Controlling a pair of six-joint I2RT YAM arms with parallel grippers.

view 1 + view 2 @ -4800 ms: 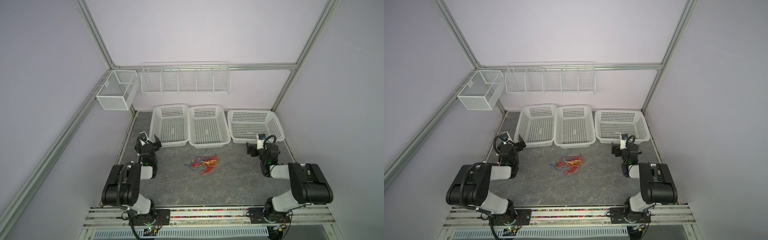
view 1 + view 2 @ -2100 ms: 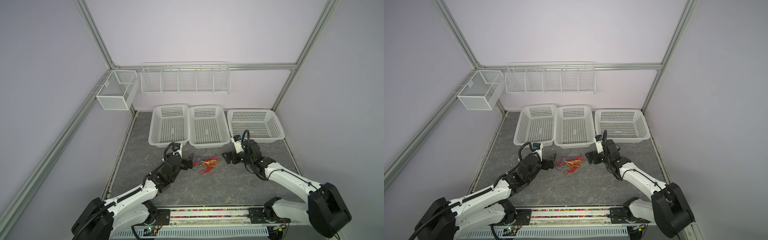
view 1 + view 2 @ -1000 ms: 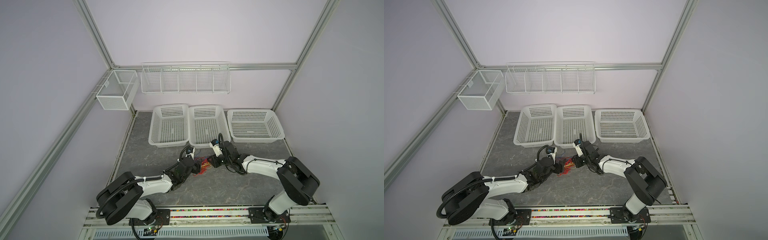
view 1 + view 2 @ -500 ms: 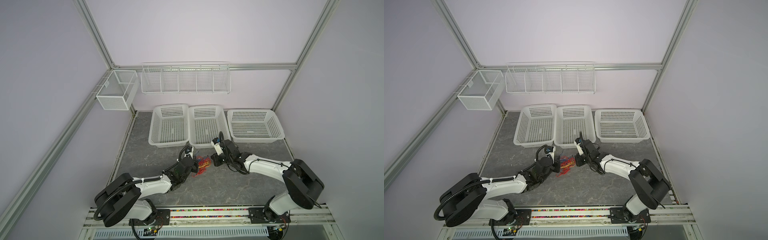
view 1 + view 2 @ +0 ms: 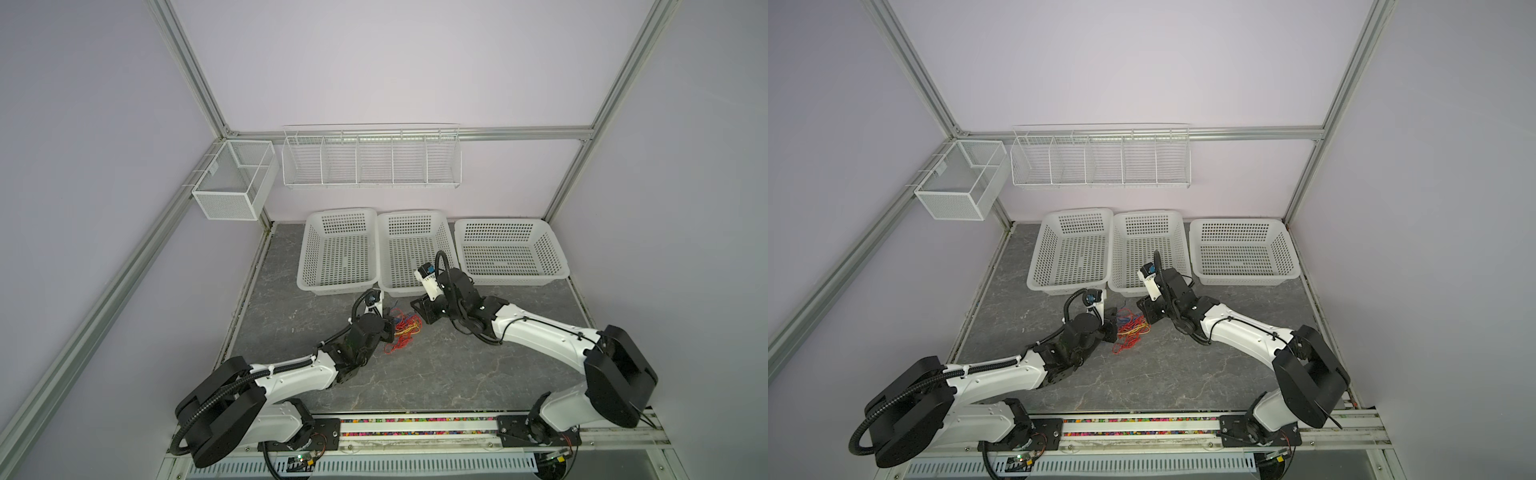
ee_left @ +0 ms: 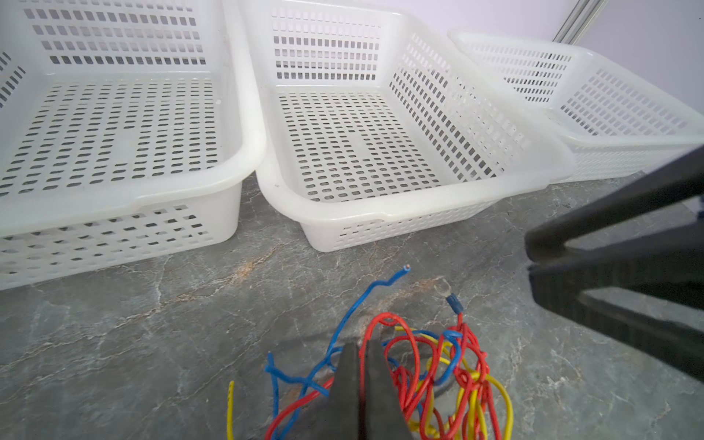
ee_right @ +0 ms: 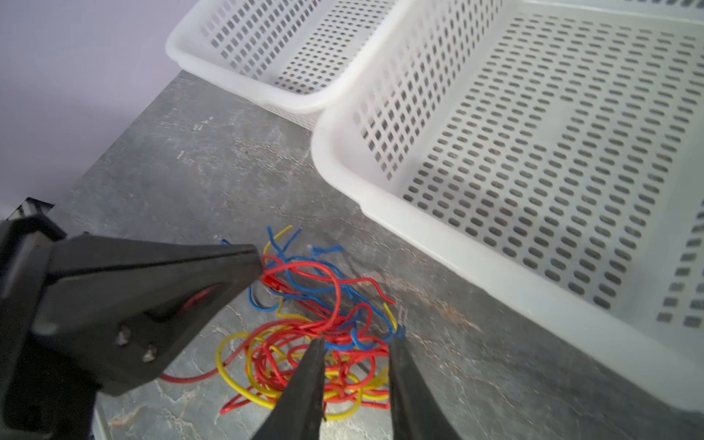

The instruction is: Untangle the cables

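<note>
Left claw [image 6: 360,348] pinches cables [image 7: 304,330]; right claw [image 7: 356,343] parted.

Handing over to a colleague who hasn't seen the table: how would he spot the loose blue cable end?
Three white baskets line the back of the grey table; the cables lie tangled before the middle basket. On the basket side one blue strand pokes out alone, bare-tipped, whereas the end beside it wears a blue sleeve with a metal ring.

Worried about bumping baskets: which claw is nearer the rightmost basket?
Right. The right claw hangs open before the middle basket, left of the rightmost basket; the left claw, shut on the cables, is farther left.
</note>
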